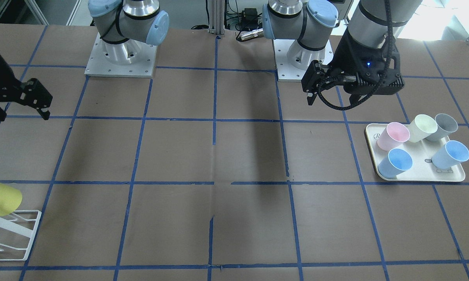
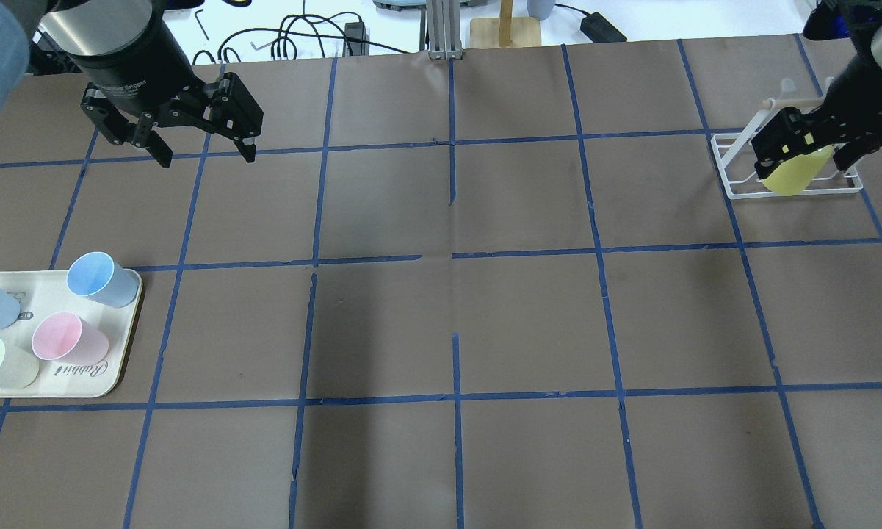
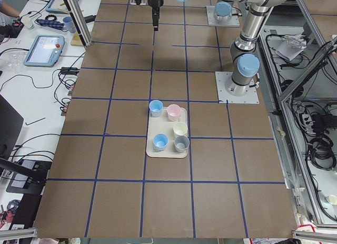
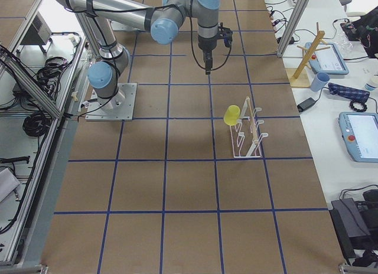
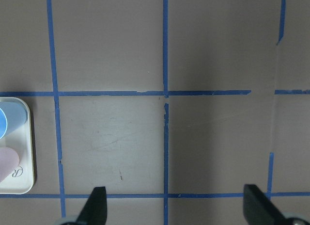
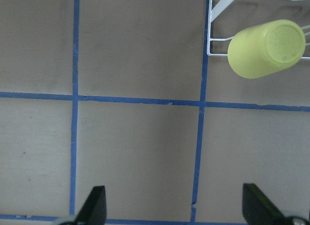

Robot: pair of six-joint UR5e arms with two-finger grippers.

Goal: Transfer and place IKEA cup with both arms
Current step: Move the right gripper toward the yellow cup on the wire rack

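The lemon-yellow IKEA cup (image 1: 0,197) hangs upside down and tilted on a peg of a white wire rack (image 1: 19,234) on the robot's right side of the table. It also shows in the overhead view (image 2: 797,176) and the right wrist view (image 6: 266,48). My right gripper (image 1: 23,116) is open and empty, held high beside the rack; in the right wrist view (image 6: 175,208) the cup lies ahead and to the right of its fingers. My left gripper (image 2: 208,158) is open and empty, high over bare table, and it also shows in the left wrist view (image 5: 175,208).
A cream tray (image 1: 418,177) on the robot's left side holds a pink cup (image 1: 392,136), a pale cream cup (image 1: 421,128), a grey cup (image 1: 442,127) and two blue cups. Both arm bases stand at the table's robot edge. Blue tape lines grid the brown table.
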